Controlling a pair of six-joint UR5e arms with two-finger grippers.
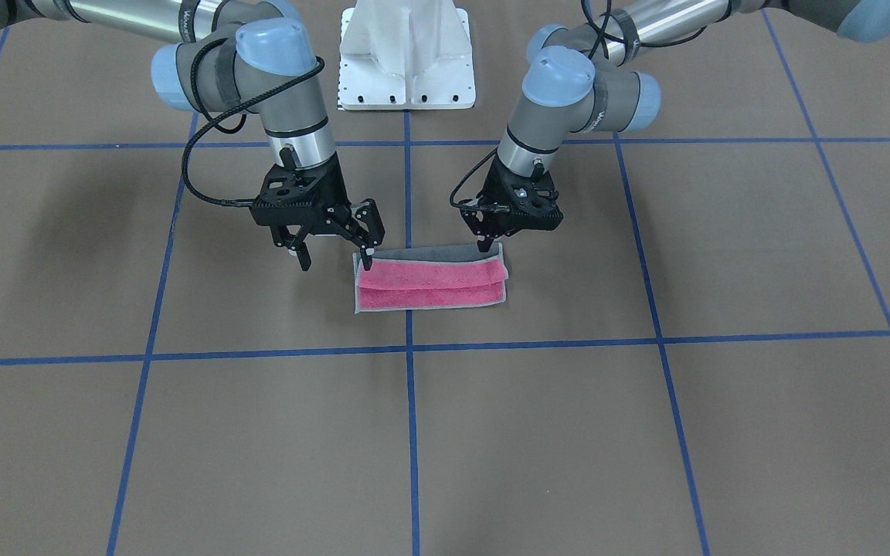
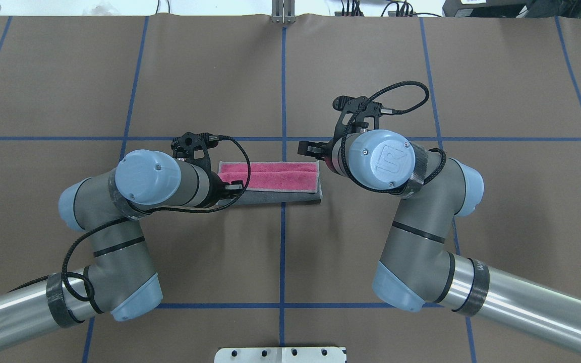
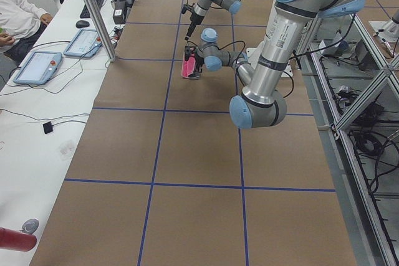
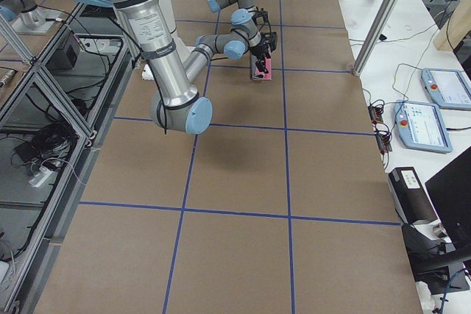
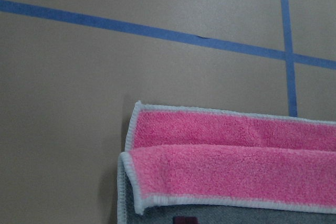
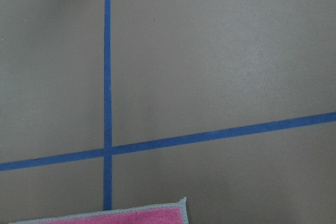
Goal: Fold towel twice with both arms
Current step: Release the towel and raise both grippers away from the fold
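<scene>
The towel point(image 1: 429, 286) lies across the centre tape line as a long narrow strip. Two pink layers face up, and a dark grey strip point(image 2: 270, 197) shows along the robot's side. My left gripper point(image 1: 484, 247) has its fingers together, tips down on the grey strip at one end, by the pink flap's stitched edge point(image 5: 210, 201). At the other end my right gripper point(image 1: 334, 261) stands open, one fingertip point(image 1: 368, 264) at the towel's corner and the other out over bare table. The right wrist view catches only a towel corner point(image 6: 131, 217).
Blue tape lines point(image 1: 408, 340) grid the brown table cover. The white pedestal base point(image 1: 406, 54) stands behind the arms. A side desk with tablets point(image 3: 37, 66), cables and a seated person point(image 3: 19, 17) runs along one table edge, with metal posts point(image 3: 93, 14) at it.
</scene>
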